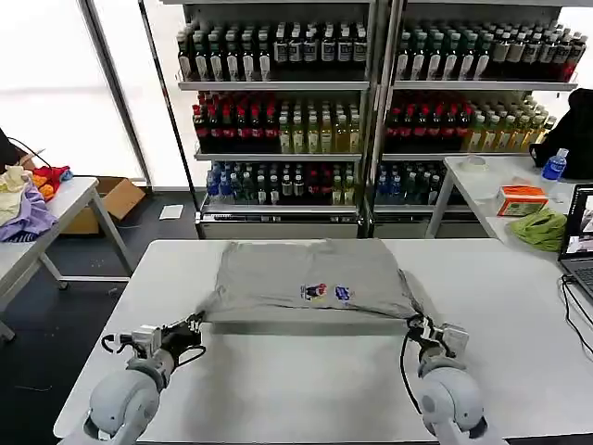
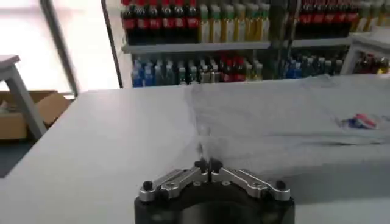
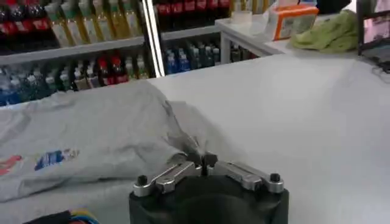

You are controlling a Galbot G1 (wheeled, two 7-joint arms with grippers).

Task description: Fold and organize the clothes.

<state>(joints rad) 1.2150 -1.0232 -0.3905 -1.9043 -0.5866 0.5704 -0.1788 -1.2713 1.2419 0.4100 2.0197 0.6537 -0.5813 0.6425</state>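
The clothes are one light grey T-shirt [image 1: 310, 273] with a small red and blue chest print, spread across the white table [image 1: 296, 380]. Its near edge is lifted off the table and casts a shadow. My left gripper [image 1: 195, 325] is shut on the shirt's near left corner, and in the left wrist view the left gripper [image 2: 207, 164] pinches a peak of grey T-shirt [image 2: 274, 115] cloth. My right gripper [image 1: 414, 324] is shut on the near right corner; in the right wrist view the right gripper [image 3: 201, 159] holds bunched cloth of the T-shirt [image 3: 91, 131].
Shelves of bottled drinks [image 1: 296, 102] stand behind the table. A side table at the right carries a bright green cloth [image 1: 540, 228], an orange box [image 1: 521, 198] and a laptop [image 1: 579, 241]. Coloured garments [image 1: 28, 199] lie on a table at the left.
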